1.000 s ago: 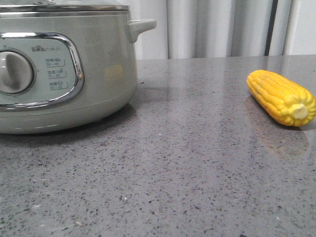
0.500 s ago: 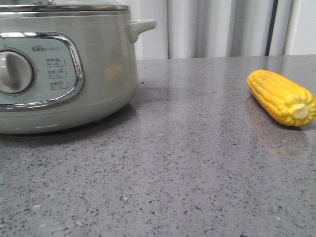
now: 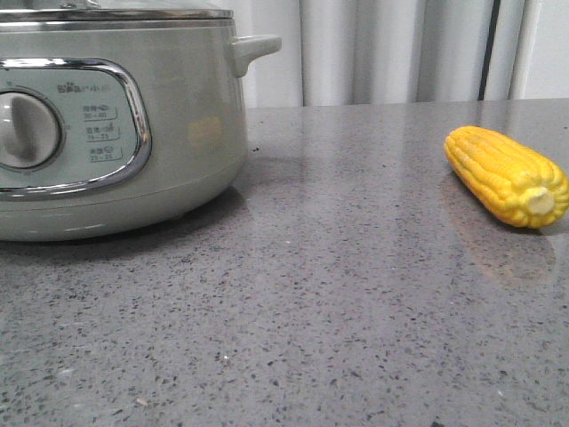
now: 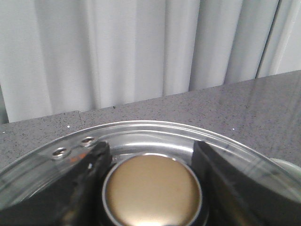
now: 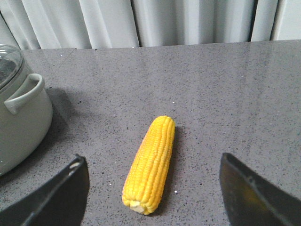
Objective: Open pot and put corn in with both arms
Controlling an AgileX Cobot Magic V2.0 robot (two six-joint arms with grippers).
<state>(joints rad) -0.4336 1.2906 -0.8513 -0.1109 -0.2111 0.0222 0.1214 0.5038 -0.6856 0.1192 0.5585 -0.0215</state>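
The sage-green pot point(image 3: 178, 133) stands at the left of the front view with its glass lid point(image 3: 116, 12) on. In the left wrist view my left gripper point(image 4: 150, 148) is down over the steel-rimmed lid point(image 4: 155, 128), its two dark fingers point(image 4: 89, 165) pressed against either side of the round bronze lid knob point(image 4: 151, 188). The yellow corn point(image 3: 507, 173) lies on the counter at the right. My right gripper point(image 5: 153, 160) hangs open above the corn point(image 5: 150, 165), one finger on each side, well apart from it. Neither gripper shows in the front view.
Everything rests on a grey speckled counter point(image 3: 338, 294) with white curtains point(image 3: 373, 49) behind it. The pot's side handle point(image 3: 253, 49) points toward the corn; the pot point(image 5: 19, 122) also shows at the edge of the right wrist view.
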